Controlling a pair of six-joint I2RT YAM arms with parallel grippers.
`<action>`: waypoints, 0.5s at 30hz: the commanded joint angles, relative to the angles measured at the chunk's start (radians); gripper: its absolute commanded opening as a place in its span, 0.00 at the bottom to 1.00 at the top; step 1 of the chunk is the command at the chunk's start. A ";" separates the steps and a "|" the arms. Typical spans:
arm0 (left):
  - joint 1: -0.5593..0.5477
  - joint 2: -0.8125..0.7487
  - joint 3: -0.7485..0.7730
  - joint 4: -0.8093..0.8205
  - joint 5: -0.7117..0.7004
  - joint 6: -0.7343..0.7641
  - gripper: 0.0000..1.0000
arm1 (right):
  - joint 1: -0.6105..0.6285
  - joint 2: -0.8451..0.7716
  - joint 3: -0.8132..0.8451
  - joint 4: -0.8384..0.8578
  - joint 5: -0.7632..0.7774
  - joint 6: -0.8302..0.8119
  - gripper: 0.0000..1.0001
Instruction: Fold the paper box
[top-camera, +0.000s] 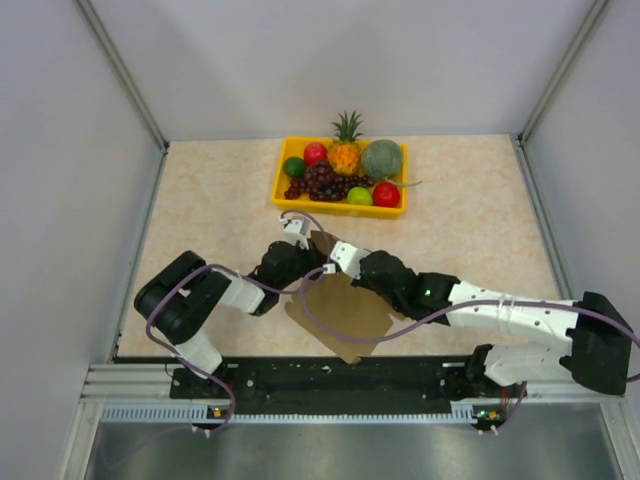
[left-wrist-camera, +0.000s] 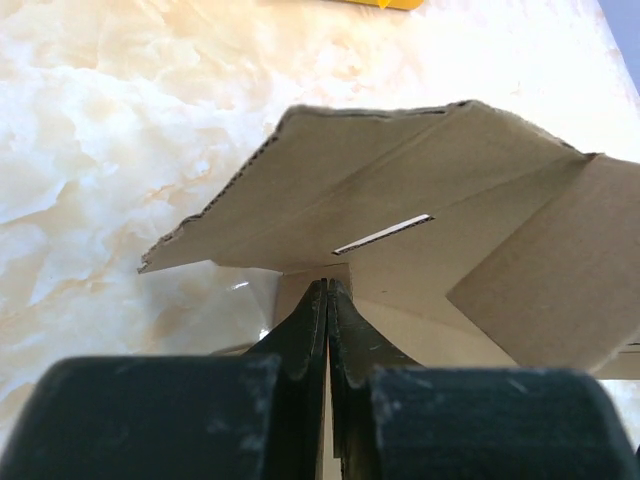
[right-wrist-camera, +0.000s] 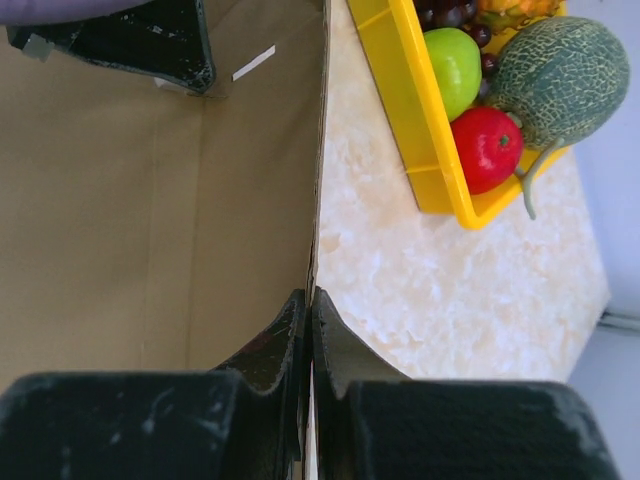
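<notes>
- Where the two arms meet over the middle of the table, the left gripper (top-camera: 297, 233) (left-wrist-camera: 327, 285) has its black fingers pressed together. Their tips pinch a low edge of the plain brown cardboard paper box (top-camera: 345, 315) (left-wrist-camera: 400, 180) (right-wrist-camera: 120, 200).
- From its own wrist camera, the right gripper (top-camera: 324, 248) (right-wrist-camera: 308, 295) is likewise squeezed tight, and the thin edge of an upright cardboard panel runs straight in between its fingers.
- Just beyond the left fingertips, a wide flap of the paper box rises and leans outward, with a narrow slit (left-wrist-camera: 383, 234) cut through it and a second panel folding down on the right.
- Seen from above, the paper box is only partly folded. Most of the sheet lies flat on the table near the arms' bases, and one flap is lifted at its far side, where both grippers hold it.
- Under the box is a beige marble-patterned table (top-camera: 480, 220) (left-wrist-camera: 100, 120) (right-wrist-camera: 400, 290).
- Well apart from the box, at the far side of the table, stands a yellow plastic tray (top-camera: 340, 208) (right-wrist-camera: 420, 120).
- It holds a green apple (top-camera: 359, 196) (right-wrist-camera: 452, 65), a red apple (top-camera: 386, 194) (right-wrist-camera: 487, 148), a netted green melon (top-camera: 381, 158) (right-wrist-camera: 560, 75), dark grapes (top-camera: 322, 180) and a small pineapple (top-camera: 345, 150).
</notes>
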 joint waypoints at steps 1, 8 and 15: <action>-0.005 -0.010 -0.026 0.096 0.010 -0.009 0.03 | 0.085 0.032 -0.063 0.104 0.203 -0.062 0.00; 0.007 -0.050 -0.151 0.215 0.002 -0.001 0.15 | 0.154 0.104 -0.155 0.293 0.399 -0.226 0.00; 0.182 -0.301 -0.282 0.135 0.120 -0.070 0.25 | 0.169 0.055 -0.190 0.337 0.372 -0.263 0.00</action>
